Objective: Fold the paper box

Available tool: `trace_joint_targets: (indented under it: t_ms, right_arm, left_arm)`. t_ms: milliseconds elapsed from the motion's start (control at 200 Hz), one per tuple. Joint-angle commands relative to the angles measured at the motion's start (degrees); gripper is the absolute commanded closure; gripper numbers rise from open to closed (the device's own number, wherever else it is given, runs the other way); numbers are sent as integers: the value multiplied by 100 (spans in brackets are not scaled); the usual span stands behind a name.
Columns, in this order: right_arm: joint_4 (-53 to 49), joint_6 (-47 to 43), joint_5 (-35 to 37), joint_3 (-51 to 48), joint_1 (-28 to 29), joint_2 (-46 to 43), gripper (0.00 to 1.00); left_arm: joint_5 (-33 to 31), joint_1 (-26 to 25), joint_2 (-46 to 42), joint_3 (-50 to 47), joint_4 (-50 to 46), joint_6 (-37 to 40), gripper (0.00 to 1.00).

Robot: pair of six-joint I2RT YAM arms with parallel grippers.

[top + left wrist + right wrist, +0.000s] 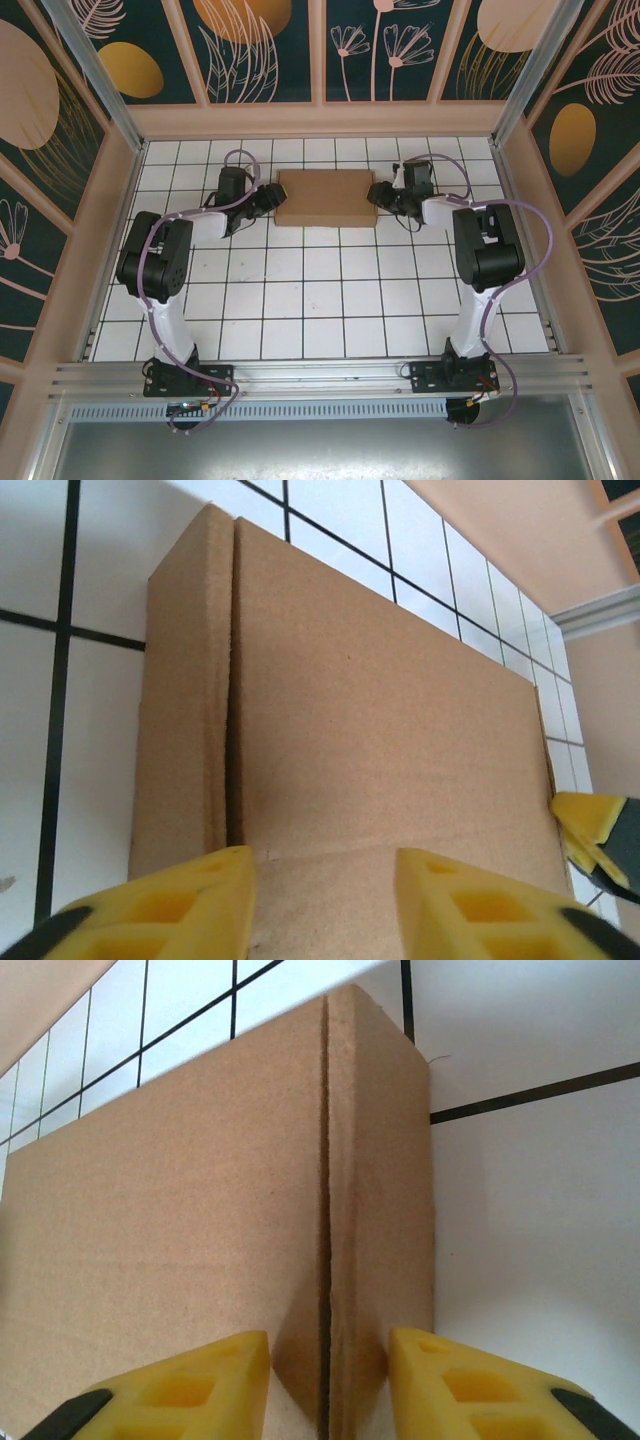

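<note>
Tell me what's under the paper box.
The white tiled table shows all round the paper box, which rests on it. The tiles directly beneath are covered by the cardboard, so anything lying there cannot be seen.

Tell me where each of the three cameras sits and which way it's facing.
Top external: high behind the arms, looking down at the tiled table, paper box, left arm and right arm.
Left wrist: close over the paper box at its left end, facing across its top; left fingers at bottom.
Right wrist: close over its right end, facing across the top; right fingers at bottom.
Shared: all show the paper box; left wrist catches a right finger.
</note>
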Motion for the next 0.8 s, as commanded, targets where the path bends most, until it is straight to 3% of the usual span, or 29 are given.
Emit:
trace_joint_targets:
  t_ms: [0,15,45,65,95,110,210,380,540,590,696,796]
  right_arm:
    - [-120,-9,117,121,21,-217,52]
    - [-133,-17,179,121,7,-280,46]
    - [-175,-31,328,109,-3,-428,37]
    - [-178,-42,397,100,-13,-518,32]
    - [-167,-81,535,55,-35,-741,5]
    - [-166,-100,598,37,-38,-829,1]
    - [-327,-116,1288,-22,-60,-1540,1]
    - [-32,-442,2940,-562,392,-2916,1]
    - [1574,-2000,3557,-2002,739,-3818,1]
    - [1933,-2410,3408,-2447,743,-3984,1]
    - [2061,-3224,3354,-3097,820,-4216,1]
    - [2304,-3392,3727,-3736,586,-4225,1]
  left_arm:
    - [-151,37,-102,148,-361,161,43]
    - [-180,55,-158,157,-386,171,34]
    - [-234,88,-282,167,-444,206,5]
    - [-297,118,-399,161,-483,223,1]
    - [-385,143,-565,130,-512,235,1]
    - [-422,163,-657,105,-529,252,1]
    - [-1162,216,-1489,-44,-839,614,1]
    - [-2801,281,-3009,-1137,-89,1096,1]
    - [-3855,283,-3467,-1831,3,2861,1]
    - [-3933,279,-3487,-2134,42,3557,1]
    - [-4508,292,-3616,-2987,577,4052,1]
    - [-4000,408,-3965,-4122,1901,4438,1]
